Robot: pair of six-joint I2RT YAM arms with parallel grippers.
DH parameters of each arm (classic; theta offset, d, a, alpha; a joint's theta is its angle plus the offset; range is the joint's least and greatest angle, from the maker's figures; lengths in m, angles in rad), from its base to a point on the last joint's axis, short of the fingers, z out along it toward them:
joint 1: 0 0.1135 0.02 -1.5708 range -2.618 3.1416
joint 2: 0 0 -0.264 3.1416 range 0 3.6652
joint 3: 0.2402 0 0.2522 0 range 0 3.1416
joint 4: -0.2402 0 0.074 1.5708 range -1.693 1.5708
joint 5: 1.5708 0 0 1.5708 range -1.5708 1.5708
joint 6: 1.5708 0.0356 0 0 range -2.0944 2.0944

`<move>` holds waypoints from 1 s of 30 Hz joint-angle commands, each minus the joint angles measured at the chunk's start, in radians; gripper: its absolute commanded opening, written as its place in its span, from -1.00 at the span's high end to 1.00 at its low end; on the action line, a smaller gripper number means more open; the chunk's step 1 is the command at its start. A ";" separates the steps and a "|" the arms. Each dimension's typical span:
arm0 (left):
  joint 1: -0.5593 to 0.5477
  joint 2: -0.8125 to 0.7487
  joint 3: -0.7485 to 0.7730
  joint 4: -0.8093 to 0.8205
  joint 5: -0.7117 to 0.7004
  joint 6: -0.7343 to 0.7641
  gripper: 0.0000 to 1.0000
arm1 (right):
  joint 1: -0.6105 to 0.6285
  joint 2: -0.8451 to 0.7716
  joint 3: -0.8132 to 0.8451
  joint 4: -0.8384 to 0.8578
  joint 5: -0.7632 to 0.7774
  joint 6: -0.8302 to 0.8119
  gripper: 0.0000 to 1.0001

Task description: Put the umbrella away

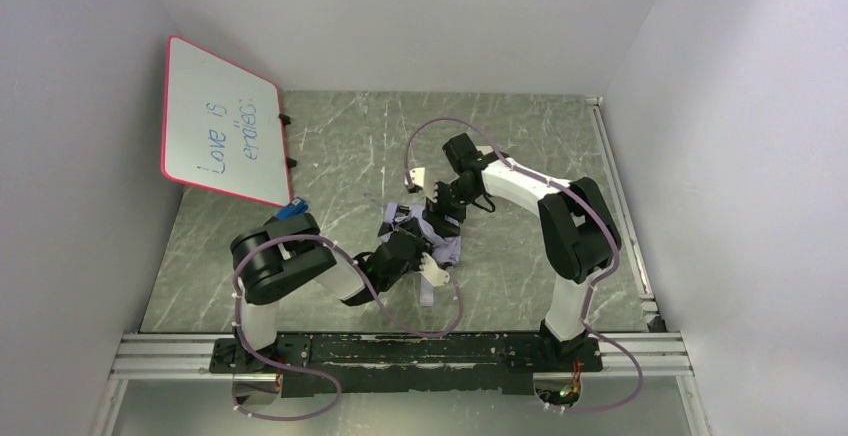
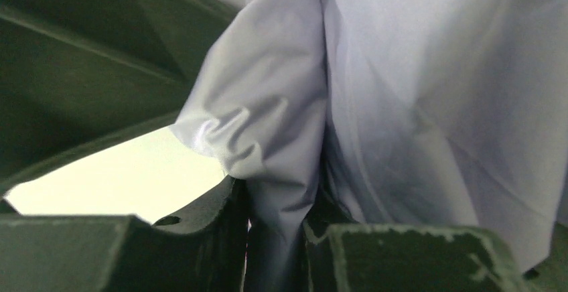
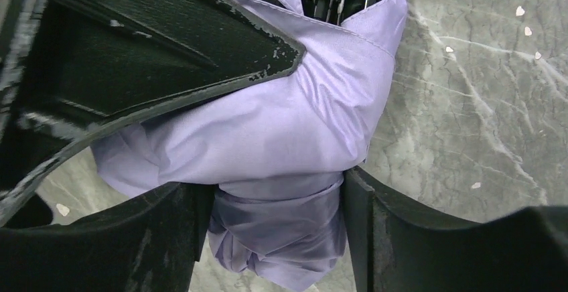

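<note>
ok, i see the umbrella (image 1: pixel 450 248) lying bunched up mid tabletop (image 1: pixel 330 146), right between the two arms. my left hand (image 2: pixel 278 252) is pinched on a fold of its pale fabric. my right hand (image 3: pixel 278 228) is closing across the rolled canopy, fingers (image 3: pixel 402 238) on either side.

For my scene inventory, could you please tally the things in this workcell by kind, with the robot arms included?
Umbrella: 1
Whiteboard: 1
Small blue item beside the whiteboard: 1
Small white item behind the right gripper: 1
Robot arms: 2 (left arm, right arm)
Total: 6
</note>
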 commanded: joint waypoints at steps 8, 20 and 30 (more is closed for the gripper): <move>-0.044 -0.224 -0.031 -0.165 -0.033 -0.216 -0.49 | 0.019 0.065 -0.097 0.021 0.211 0.070 0.03; -0.102 -0.984 -0.117 -0.541 0.102 -0.976 -0.94 | 0.040 -0.019 -0.203 0.163 0.343 0.100 0.38; -0.084 -1.226 -0.118 -0.665 -0.235 -1.182 -0.93 | 0.152 -0.152 -0.406 0.347 0.489 0.092 0.53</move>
